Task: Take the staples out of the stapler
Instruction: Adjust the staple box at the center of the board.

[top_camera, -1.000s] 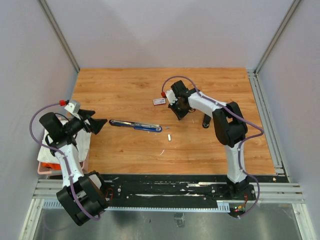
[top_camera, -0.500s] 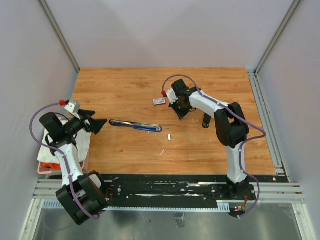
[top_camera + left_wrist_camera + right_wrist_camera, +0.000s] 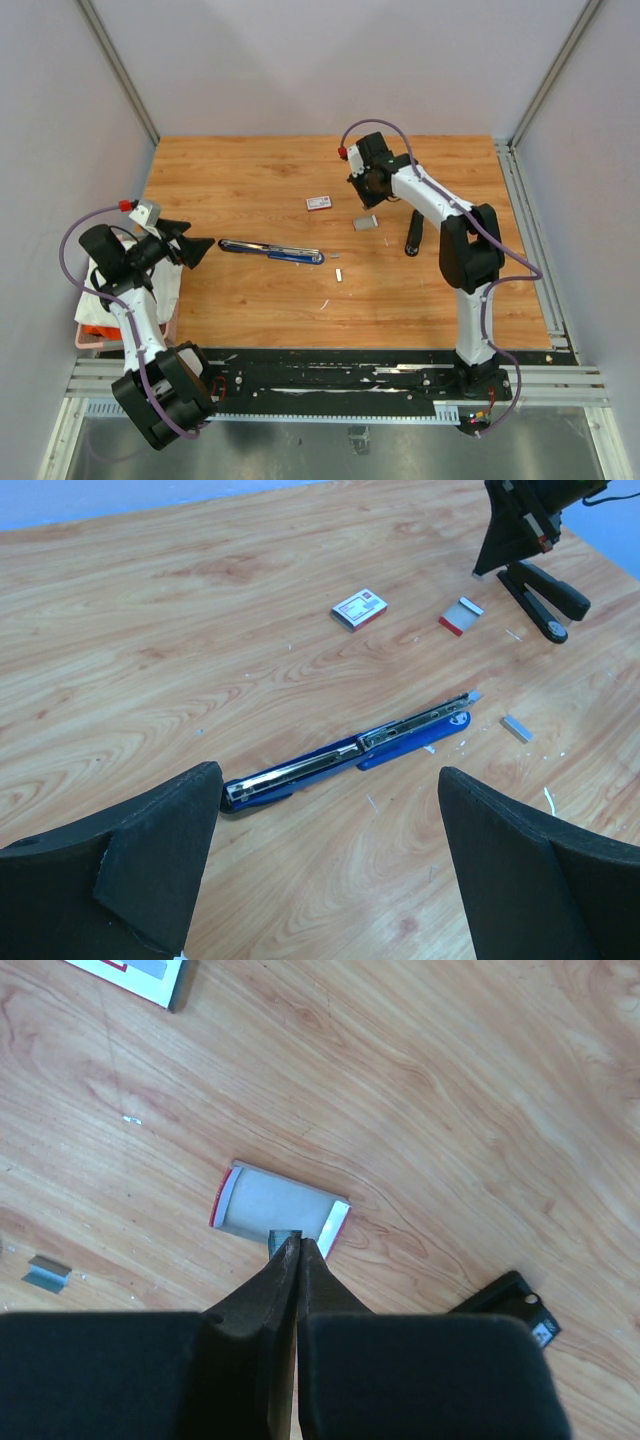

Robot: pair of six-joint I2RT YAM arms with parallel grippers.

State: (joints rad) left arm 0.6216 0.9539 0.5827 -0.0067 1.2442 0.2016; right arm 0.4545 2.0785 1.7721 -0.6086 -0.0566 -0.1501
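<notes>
A blue stapler [image 3: 272,251] lies opened flat on the wood table; it also shows in the left wrist view [image 3: 350,760]. A loose staple strip [image 3: 338,274] lies to its right, also seen in the left wrist view [image 3: 517,728]. My right gripper [image 3: 370,190] hangs above the table; in the right wrist view it [image 3: 297,1242] is shut on a small silvery staple strip [image 3: 285,1235], above an open grey tray with red ends [image 3: 280,1210]. My left gripper [image 3: 195,248] is open and empty at the table's left edge, short of the stapler's left end [image 3: 330,780].
A small red-and-white box [image 3: 319,203] lies behind the stapler. The grey tray [image 3: 365,222] sits right of it. A black stapler [image 3: 412,238] stands further right. Another staple piece [image 3: 45,1274] lies on the wood. A pink bin [image 3: 95,335] sits off the left edge.
My right gripper has lifted and moved back and to the right, uncovering the grey tray on the table. The left arm has not moved.
</notes>
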